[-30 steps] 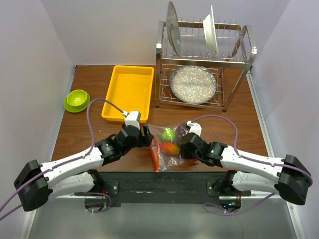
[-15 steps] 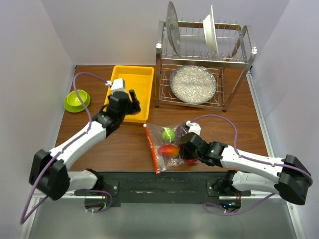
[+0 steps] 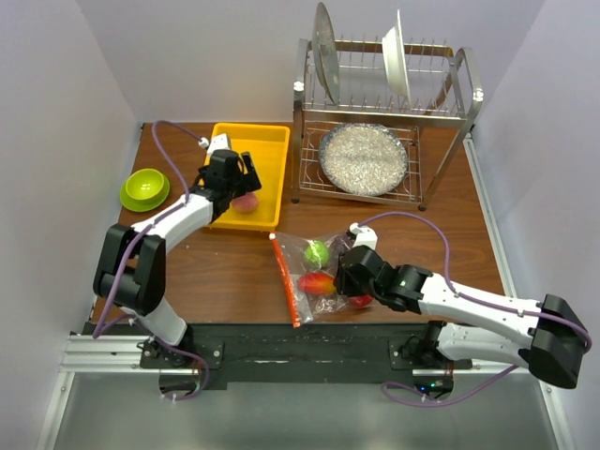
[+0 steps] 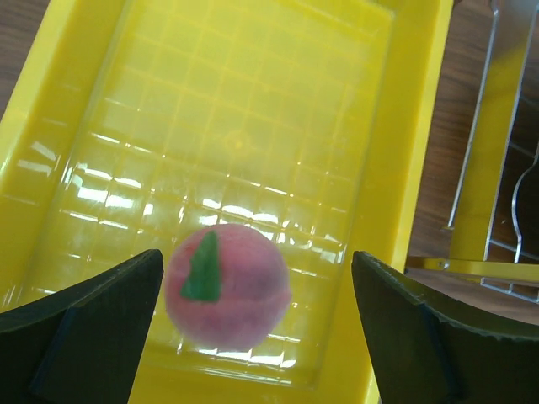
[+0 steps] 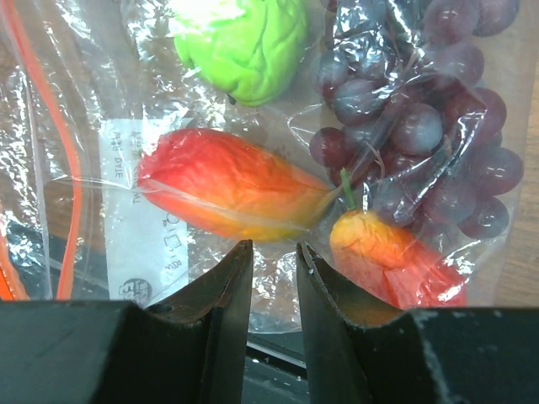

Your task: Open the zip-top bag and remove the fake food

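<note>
Swung from the zip-top bag [image 5: 126, 236] to the yellow tray [image 4: 404, 168], my left gripper [image 4: 257, 273] gapes wide, empty, over the peach [image 4: 227, 286] (my right gripper [image 5: 274, 261] hovers part open over the bag, remaining fake food [image 5: 236, 194] just ahead).

1 bag [image 3: 314, 272], 5 fake food pieces [image 3: 317, 252], 1 yellow tray [image 3: 264, 157], 1 green bowl [image 3: 144, 189], 3 plates [image 3: 325, 52].

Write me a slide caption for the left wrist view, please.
Open left gripper above a pink peach in the yellow tray.
</note>
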You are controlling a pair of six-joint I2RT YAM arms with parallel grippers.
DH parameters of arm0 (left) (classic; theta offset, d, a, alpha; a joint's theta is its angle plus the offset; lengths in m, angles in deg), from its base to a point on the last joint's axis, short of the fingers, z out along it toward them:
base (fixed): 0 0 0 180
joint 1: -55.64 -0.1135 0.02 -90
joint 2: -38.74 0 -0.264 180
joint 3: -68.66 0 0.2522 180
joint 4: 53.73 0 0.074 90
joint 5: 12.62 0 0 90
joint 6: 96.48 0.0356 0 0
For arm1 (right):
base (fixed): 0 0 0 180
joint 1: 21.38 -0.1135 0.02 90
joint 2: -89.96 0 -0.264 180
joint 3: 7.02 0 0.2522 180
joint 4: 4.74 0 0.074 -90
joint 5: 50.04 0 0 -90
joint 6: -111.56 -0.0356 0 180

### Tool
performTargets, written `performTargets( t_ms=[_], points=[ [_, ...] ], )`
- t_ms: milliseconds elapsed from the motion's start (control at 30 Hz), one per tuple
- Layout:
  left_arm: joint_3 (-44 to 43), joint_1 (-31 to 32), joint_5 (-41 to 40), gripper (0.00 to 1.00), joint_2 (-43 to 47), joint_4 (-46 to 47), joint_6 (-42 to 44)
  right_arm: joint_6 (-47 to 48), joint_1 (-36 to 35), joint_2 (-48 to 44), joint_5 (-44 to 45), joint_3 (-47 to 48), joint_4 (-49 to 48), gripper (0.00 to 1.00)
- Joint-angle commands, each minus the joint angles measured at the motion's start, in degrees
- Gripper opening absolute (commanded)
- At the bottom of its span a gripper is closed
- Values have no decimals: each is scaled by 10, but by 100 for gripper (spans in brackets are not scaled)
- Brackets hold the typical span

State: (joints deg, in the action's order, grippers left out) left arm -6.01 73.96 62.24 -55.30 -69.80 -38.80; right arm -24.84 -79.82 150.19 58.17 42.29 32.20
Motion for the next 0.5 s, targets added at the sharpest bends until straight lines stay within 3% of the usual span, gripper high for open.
performTargets(
  t_ms=[0, 133, 233, 267, 367, 467],
  points=[
    [-32, -4, -12, 100, 24, -13, 9, 9, 1, -5, -10, 25, -7, 34],
    [-19, -3, -16, 98, 58, -38, 4, 15, 1, 5, -19, 31, -10, 36],
    [29, -2, 2, 82, 114, -39, -10, 15, 1, 8, -20, 34, -11, 36],
    [64, 0, 7, 71, 149, -38, -15, 16, 1, 9, -20, 34, -12, 36],
    [148, 10, 26, 56, 224, -33, -35, 15, 1, 15, -20, 32, -16, 36],
    [216, 45, 42, 50, 284, -32, -53, 15, 1, 22, -20, 26, -23, 36]
  ],
)
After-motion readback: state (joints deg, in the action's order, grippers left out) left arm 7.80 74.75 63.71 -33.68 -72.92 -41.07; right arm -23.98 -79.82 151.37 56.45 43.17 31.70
